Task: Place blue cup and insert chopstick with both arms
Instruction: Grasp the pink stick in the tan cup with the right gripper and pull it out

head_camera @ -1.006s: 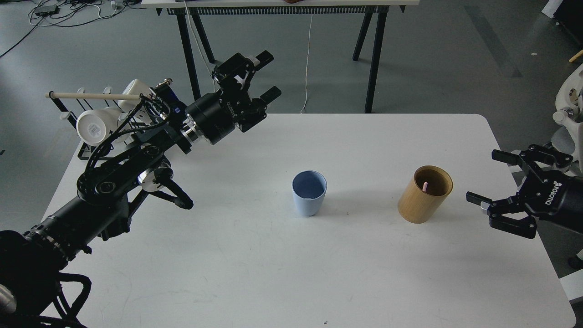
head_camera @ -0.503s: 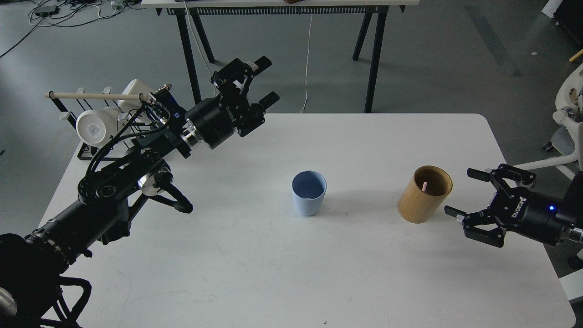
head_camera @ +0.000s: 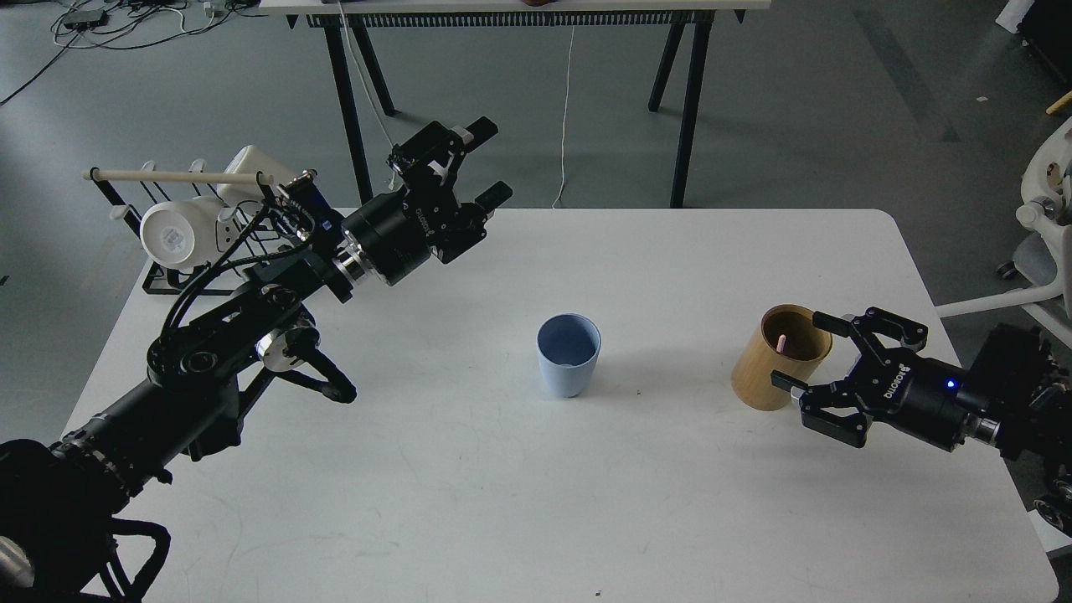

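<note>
The blue cup (head_camera: 569,355) stands upright and empty in the middle of the white table (head_camera: 519,502). To its right stands a tan wooden cylinder (head_camera: 780,358), and the pink tip of a chopstick (head_camera: 781,342) shows inside it. My right gripper (head_camera: 800,350) is open at the cylinder's right side, its fingers close to the wall. My left gripper (head_camera: 490,162) is open and empty, raised over the table's far left edge, well away from the cup.
A black wire rack (head_camera: 172,226) with white mugs (head_camera: 172,238) and a long pale dowel (head_camera: 176,177) stands at the table's far left corner, behind my left arm. Trestle legs (head_camera: 682,109) of another table stand beyond the far edge.
My right gripper has moved left across the table's right edge, up to the wooden cylinder, staying open. My left gripper has shifted only slightly. The cup and cylinder have not moved.
</note>
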Available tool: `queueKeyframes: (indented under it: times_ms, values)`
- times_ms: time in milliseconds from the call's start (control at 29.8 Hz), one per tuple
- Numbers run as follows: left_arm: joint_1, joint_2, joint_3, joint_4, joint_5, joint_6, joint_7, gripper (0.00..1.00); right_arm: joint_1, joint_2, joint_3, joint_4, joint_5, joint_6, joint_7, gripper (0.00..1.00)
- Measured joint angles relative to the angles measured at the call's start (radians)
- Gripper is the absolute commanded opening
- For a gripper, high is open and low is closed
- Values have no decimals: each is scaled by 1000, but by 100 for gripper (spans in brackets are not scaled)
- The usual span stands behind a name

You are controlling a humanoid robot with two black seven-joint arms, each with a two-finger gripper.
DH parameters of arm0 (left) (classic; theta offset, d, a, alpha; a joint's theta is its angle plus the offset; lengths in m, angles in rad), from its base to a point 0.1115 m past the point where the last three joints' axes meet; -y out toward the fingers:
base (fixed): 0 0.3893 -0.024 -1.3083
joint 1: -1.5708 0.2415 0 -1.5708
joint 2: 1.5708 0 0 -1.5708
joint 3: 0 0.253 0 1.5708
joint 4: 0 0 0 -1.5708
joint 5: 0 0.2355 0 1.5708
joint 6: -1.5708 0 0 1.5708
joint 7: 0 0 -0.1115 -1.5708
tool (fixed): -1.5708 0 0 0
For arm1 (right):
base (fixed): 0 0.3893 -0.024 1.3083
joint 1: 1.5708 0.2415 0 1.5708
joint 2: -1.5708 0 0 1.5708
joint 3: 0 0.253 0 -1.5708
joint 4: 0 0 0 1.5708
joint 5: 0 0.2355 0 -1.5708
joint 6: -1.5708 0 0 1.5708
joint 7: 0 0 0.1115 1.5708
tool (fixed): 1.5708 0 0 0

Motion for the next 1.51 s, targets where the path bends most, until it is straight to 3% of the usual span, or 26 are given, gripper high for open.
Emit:
queueKeyframes:
  times_ms: [369,503,839,1509]
  values:
    - [2,0,-2,5,-20,0,0,95,20,45,9,-25,0,0,0,62]
    - [3,-1,-1,19,-21,0,0,95,25,45,9,-25,0,0,0,48]
    - [8,-6,0,22,-22,-1,0,95,25,43,11,-27,0,0,0,28]
    - [9,-15,6,24,-22,0,0,95,25,-12,35,-27,32,0,0,9]
